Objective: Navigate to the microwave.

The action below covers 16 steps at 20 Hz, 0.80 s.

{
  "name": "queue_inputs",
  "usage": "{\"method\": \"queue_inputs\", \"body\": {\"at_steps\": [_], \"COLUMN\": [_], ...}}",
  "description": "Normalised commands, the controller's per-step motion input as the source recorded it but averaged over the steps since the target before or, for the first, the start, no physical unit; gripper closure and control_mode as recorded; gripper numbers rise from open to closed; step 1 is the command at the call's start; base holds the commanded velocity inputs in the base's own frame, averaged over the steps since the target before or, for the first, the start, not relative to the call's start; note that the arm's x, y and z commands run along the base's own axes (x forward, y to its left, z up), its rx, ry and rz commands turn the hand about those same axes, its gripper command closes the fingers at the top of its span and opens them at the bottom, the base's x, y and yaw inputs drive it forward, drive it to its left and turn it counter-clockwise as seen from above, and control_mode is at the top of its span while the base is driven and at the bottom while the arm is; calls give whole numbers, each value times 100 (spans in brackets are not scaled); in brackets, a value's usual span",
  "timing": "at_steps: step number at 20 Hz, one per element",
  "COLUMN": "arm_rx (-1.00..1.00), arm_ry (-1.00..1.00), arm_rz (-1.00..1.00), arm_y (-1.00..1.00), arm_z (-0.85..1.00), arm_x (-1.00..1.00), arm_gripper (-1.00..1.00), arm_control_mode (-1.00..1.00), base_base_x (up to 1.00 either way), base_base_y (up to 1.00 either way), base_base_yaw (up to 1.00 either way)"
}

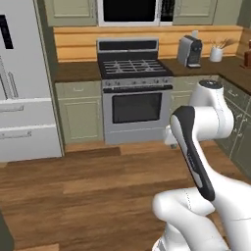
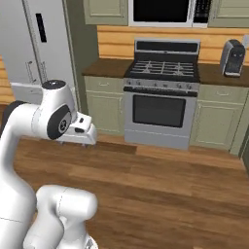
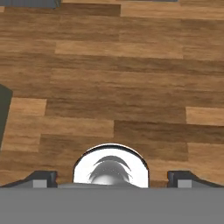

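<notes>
Nearest the base cameras, the white Franka arm folds up over the brown plank wooden floor, its hand pointing down at the boards. In the hand view the gripper shows two small dark fingertips standing wide apart over bare floor, spread with nothing between them.

Beyond the arm, against the far wall, stands a steel gas range with a dark oven window. Directly above it hangs the wide built-in microwave with a black glass door in a silver-white frame, its black button panel on the right side; its top is cut off by the frame edge in both base views. Pale green cabinets flank the range under a dark brown tabletop.

A white refrigerator stands to the left. On the tabletop right of the range sit a grey coffee machine and a white utensil cup.
</notes>
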Motion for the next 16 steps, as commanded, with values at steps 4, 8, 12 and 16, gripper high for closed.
{"method": "queue_inputs", "body": {"at_steps": [4, 8, 12, 16], "arm_rx": [0, 0, 0, 0], "arm_ry": [0, 0, 0, 0], "arm_rz": [0, 0, 0, 0], "arm_y": [0, 0, 0, 0], "arm_z": [0, 0, 0, 0], "arm_x": [0, 0, 0, 0], "arm_gripper": [-100, -100, -100, -100], "arm_control_mode": [100, 100, 100, 100], "base_base_x": [100, 100, 100, 100], "base_base_y": [-63, -64, -61, -49], "base_base_yaw": [25, 19, 11, 1]}}
